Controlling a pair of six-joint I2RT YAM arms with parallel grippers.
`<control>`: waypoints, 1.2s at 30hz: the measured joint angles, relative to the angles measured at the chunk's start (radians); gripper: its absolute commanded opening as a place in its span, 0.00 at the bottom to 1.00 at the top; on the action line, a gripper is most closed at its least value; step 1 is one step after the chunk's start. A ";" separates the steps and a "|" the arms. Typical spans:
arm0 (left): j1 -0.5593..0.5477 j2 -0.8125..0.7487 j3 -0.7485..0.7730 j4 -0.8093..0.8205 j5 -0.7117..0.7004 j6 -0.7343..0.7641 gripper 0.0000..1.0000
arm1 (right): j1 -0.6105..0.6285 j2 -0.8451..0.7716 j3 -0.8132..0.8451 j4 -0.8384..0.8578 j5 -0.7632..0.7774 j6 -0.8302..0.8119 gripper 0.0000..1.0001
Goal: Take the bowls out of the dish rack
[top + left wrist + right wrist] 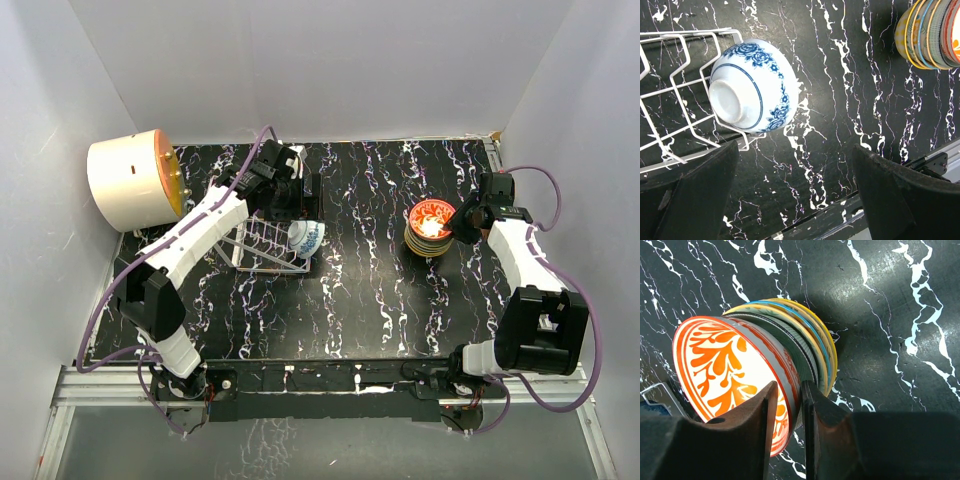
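Note:
The white wire dish rack (262, 243) lies left of centre on the black marble table. One white bowl with blue flowers (306, 237) rests on its side at the rack's right end, foot toward the camera in the left wrist view (752, 85), where the rack's wires (677, 105) show too. My left gripper (297, 200) hovers behind it, open and empty (795, 200). Several bowls stand stacked (428, 240) at the right, a red-and-orange one (431, 216) on top. My right gripper (463, 222) is opening at that top bowl's rim (725, 365), one finger inside, one outside (801, 405).
A large cream-and-orange cylinder (135, 180) lies at the table's far left corner. White walls close in the back and both sides. The stack also shows at the upper right of the left wrist view (930, 32). The table's metal front rail (330, 385) runs along the near edge.

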 measured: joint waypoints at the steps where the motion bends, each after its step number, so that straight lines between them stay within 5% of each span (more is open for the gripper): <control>1: 0.000 0.000 -0.002 0.000 0.000 0.000 0.93 | 0.000 0.000 0.000 0.001 0.000 0.000 0.32; 15: 0.000 0.000 -0.018 0.008 0.004 0.000 0.93 | 0.000 -0.032 0.000 -0.031 0.050 -0.005 0.47; 36: -0.004 0.000 -0.034 0.014 -0.009 -0.008 0.92 | 0.000 -0.167 0.001 -0.061 0.082 -0.024 0.45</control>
